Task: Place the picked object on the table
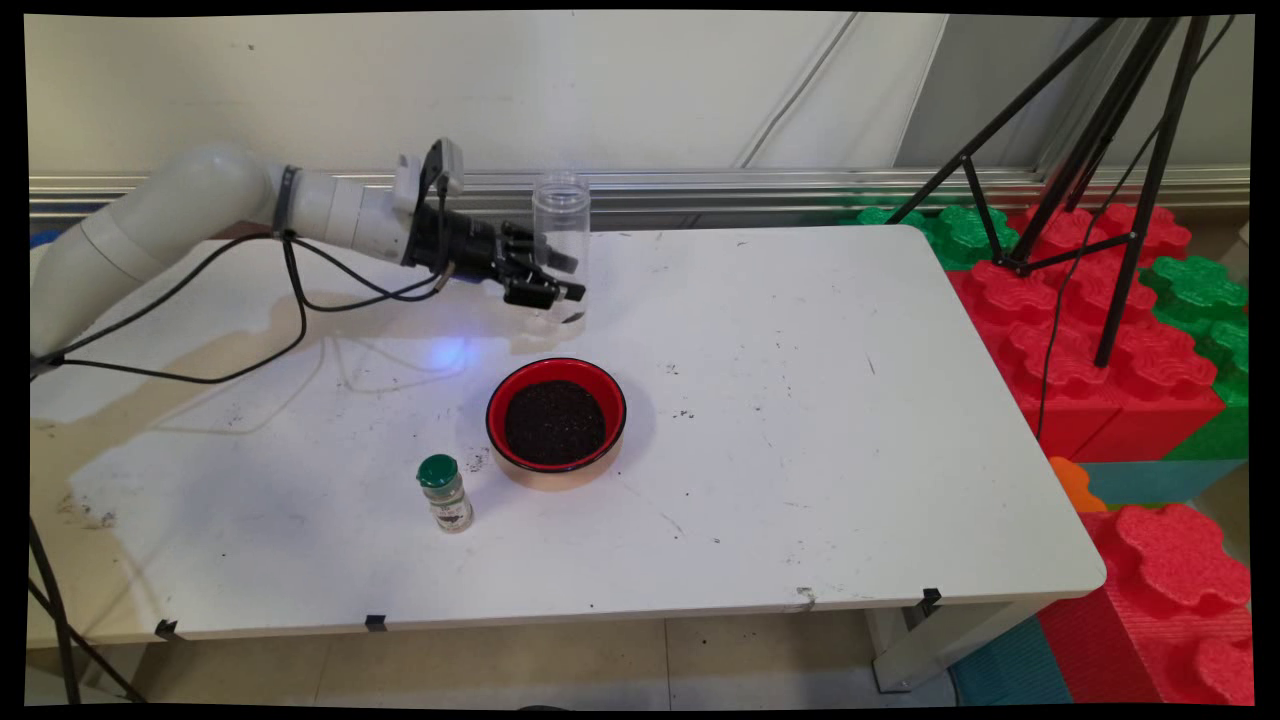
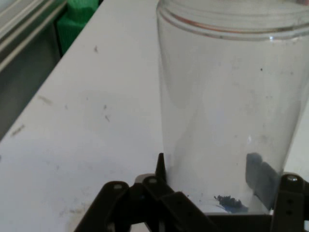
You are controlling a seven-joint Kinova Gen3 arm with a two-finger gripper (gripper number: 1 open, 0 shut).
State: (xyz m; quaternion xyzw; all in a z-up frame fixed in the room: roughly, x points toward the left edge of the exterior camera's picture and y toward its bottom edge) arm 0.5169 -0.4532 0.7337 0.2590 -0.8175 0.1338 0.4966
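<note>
A clear plastic jar with no lid stands upright near the table's far edge, and a few dark grains lie in its bottom. My gripper reaches in from the left and is shut on the jar's lower part, one finger on each side. In the hand view the jar fills the right half between the fingers of the gripper. I cannot tell whether the jar's base touches the white table.
A red bowl of dark grains sits just in front of the jar. A small spice shaker with a green lid stands to the bowl's front left. A black tripod and red and green foam blocks stand off the table's right side.
</note>
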